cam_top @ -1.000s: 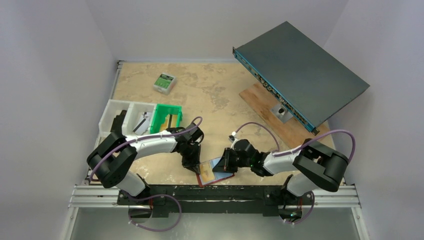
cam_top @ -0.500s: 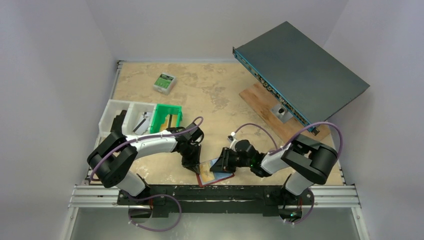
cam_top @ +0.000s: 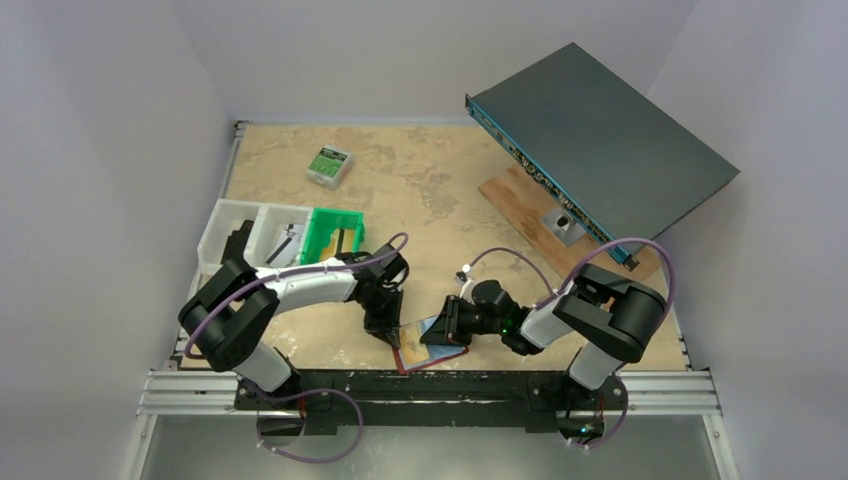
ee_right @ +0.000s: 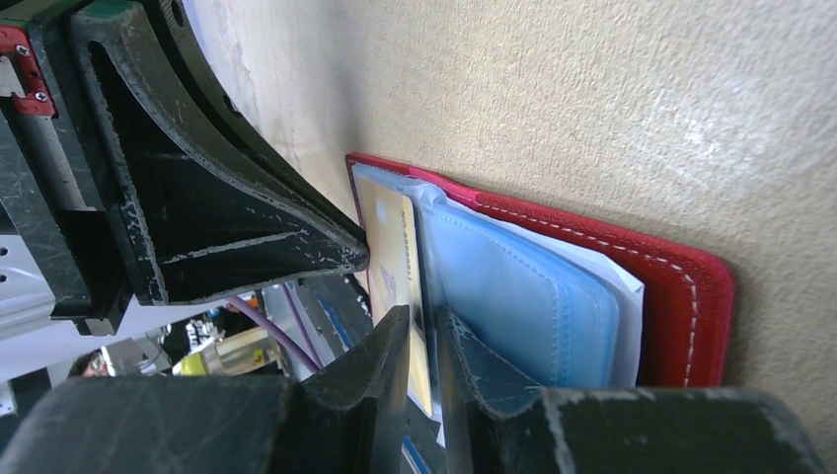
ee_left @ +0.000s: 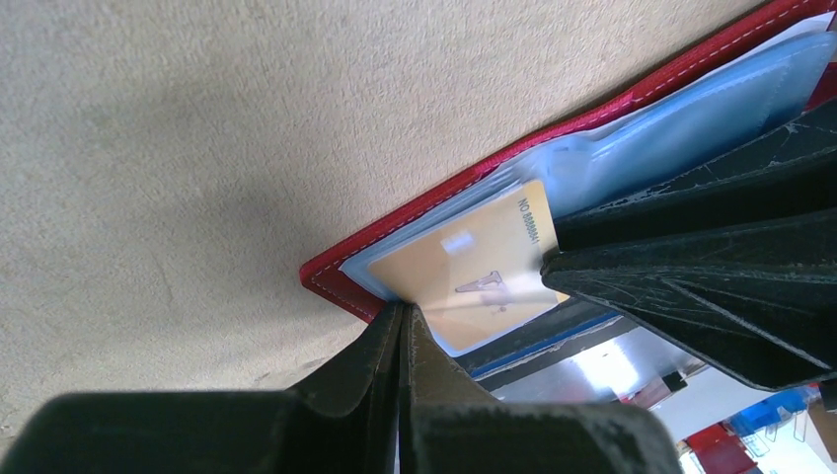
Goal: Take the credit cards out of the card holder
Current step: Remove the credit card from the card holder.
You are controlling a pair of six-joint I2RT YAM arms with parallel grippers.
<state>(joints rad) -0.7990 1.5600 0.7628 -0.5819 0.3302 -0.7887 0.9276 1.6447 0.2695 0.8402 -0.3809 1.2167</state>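
The red card holder [cam_top: 441, 357] lies open on the table by the front edge. It also shows in the left wrist view [ee_left: 336, 278] and the right wrist view [ee_right: 681, 296]. A pale blue pocket leaf lies nearly flat in it with a gold credit card [ee_left: 464, 265] in it. My left gripper [cam_top: 388, 338] is shut, its tips [ee_left: 405, 314] at the leaf's left edge. My right gripper [cam_top: 443, 328] is shut on the card's [ee_right: 391, 247] edge [ee_right: 424, 326], facing the left gripper. Other cards are hidden.
A green bin [cam_top: 335, 235] and white bins [cam_top: 250, 230] stand left of the arms. A small green-and-white box [cam_top: 329, 165] lies at the back. A dark flat device [cam_top: 600, 140] leans on a wooden board [cam_top: 525, 195] at right. The metal rail [cam_top: 430, 385] runs just in front of the holder.
The right arm's elbow has swung left and back. Both grippers stay at the leaf with almost no shift.
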